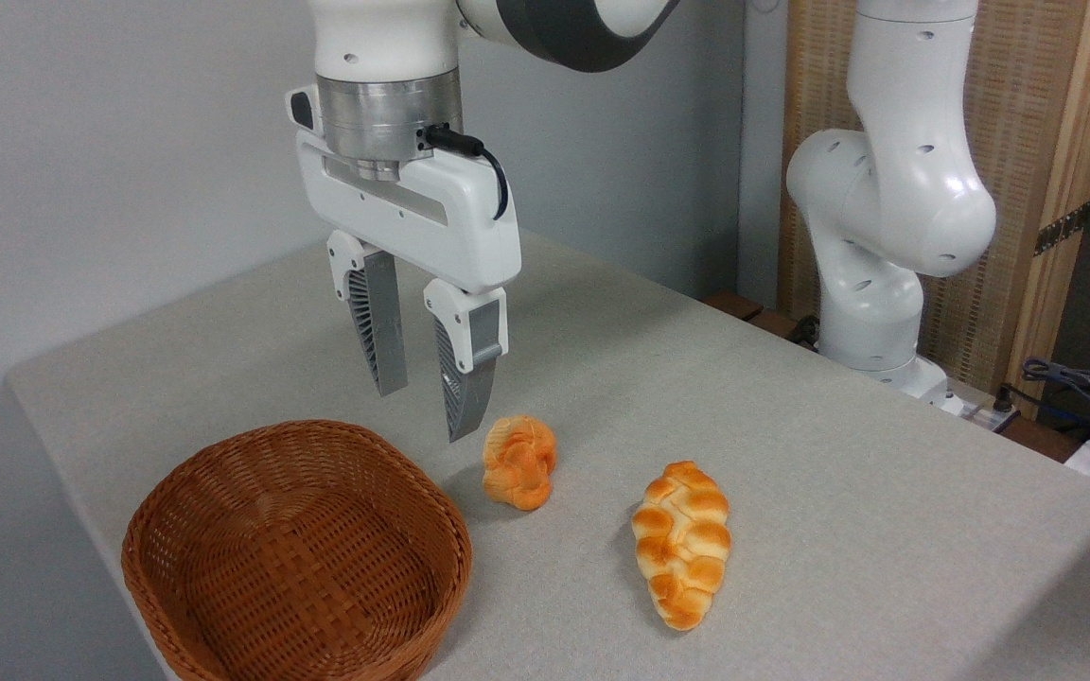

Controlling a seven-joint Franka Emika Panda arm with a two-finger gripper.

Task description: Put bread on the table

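Observation:
The bread (682,544), a braided golden loaf with pointed ends, lies flat on the grey-beige table (838,454) right of centre. My gripper (424,412) hangs open and empty above the table, up and to the left of the loaf, between the basket and a small bun. Its fingers (379,326) point down and hold nothing.
A brown wicker basket (294,553) stands empty at the front left. A small deep-orange knot-shaped bun (519,462) sits on the table just right of my fingertips. The arm's white base (886,236) rises at the back right, with cables (1084,388) beyond the table edge.

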